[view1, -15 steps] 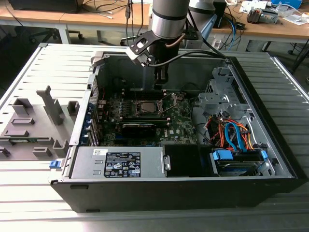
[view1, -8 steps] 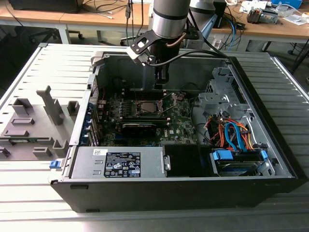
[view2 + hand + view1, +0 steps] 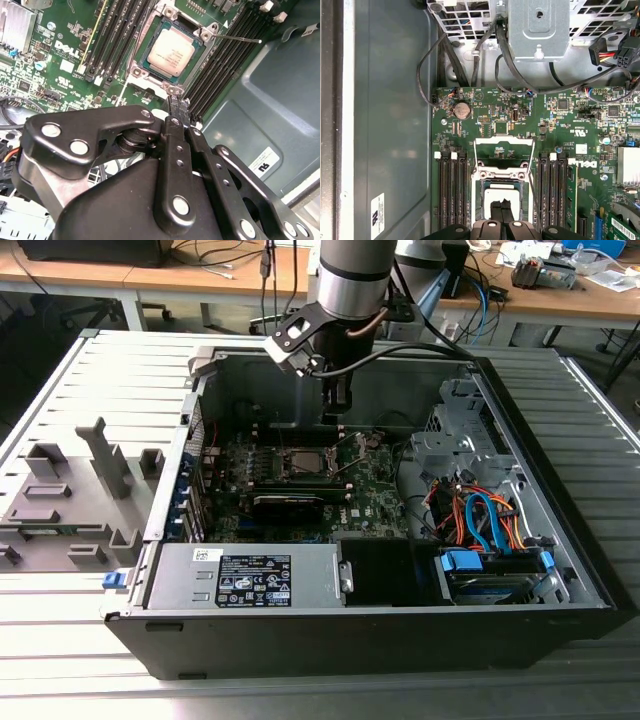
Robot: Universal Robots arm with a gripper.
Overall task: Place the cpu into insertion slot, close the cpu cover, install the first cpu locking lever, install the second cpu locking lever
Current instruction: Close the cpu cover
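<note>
My arm (image 3: 350,280) is a fat grey tube with a black ring. My gripper (image 3: 179,106) is black with shiny round screws. A black cable (image 3: 395,348) runs off it.

Exterior view: high, oblique, down into PC case (image 3: 400,640). Both wrist views: close over mobo (image 3: 560,120), share insertion slot (image 3: 140,60) (image 3: 498,174).

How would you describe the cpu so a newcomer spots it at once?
Inside the open computer case, find the green motherboard. Between its two banks of long black memory slots sits the square, metal-framed insertion slot. The cpu is the flat silvery square seated in it, pale and shiny where its neighbours are dark and narrow.
</note>
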